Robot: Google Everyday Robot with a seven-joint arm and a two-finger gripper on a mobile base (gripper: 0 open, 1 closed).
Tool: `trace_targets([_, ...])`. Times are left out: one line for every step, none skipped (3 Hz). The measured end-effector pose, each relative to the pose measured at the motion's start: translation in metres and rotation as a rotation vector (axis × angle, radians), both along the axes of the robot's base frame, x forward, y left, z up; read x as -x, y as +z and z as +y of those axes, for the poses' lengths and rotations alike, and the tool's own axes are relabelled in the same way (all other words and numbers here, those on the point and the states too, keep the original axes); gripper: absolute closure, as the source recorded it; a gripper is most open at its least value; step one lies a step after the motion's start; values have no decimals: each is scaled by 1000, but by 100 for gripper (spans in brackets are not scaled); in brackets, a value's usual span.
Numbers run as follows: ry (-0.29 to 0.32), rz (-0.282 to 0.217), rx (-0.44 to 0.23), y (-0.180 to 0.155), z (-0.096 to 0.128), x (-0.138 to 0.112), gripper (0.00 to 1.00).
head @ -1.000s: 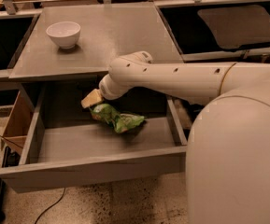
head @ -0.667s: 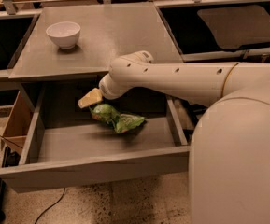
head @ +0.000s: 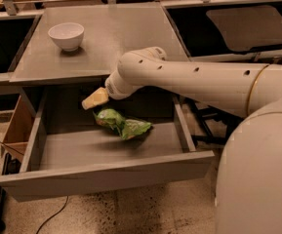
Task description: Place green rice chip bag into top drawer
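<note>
The green rice chip bag (head: pixel 124 124) lies crumpled on the floor of the open top drawer (head: pixel 106 173), near the drawer's back and middle. My gripper (head: pixel 94 99) hangs over the back left part of the drawer, just under the table's edge. It is a little above and to the left of the bag and apart from it. My white arm (head: pixel 189 77) reaches in from the right across the drawer's back.
A white bowl (head: pixel 66 35) stands on the grey table top (head: pixel 116 38) at the back left. A cardboard box (head: pixel 18 126) sits left of the drawer. My large white body (head: pixel 257 169) fills the right side. A cable (head: pixel 52 218) lies on the speckled floor.
My gripper has drifted slightly up and to the left, away from the bag. The bag stays where it lay in the drawer.
</note>
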State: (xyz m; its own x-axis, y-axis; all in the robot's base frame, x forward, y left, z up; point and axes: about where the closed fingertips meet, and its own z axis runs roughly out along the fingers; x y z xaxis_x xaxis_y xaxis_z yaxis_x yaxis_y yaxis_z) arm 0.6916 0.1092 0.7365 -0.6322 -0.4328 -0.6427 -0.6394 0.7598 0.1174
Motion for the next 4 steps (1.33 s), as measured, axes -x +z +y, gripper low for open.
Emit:
trace_targets([47,26,-1,17,-8,13,0])
trace_targets([133,112,5,26,-28,36,0])
trace_targets([221,188,6,29,-39,54,0])
trace_targets([289,202,22,47,-49,64,0])
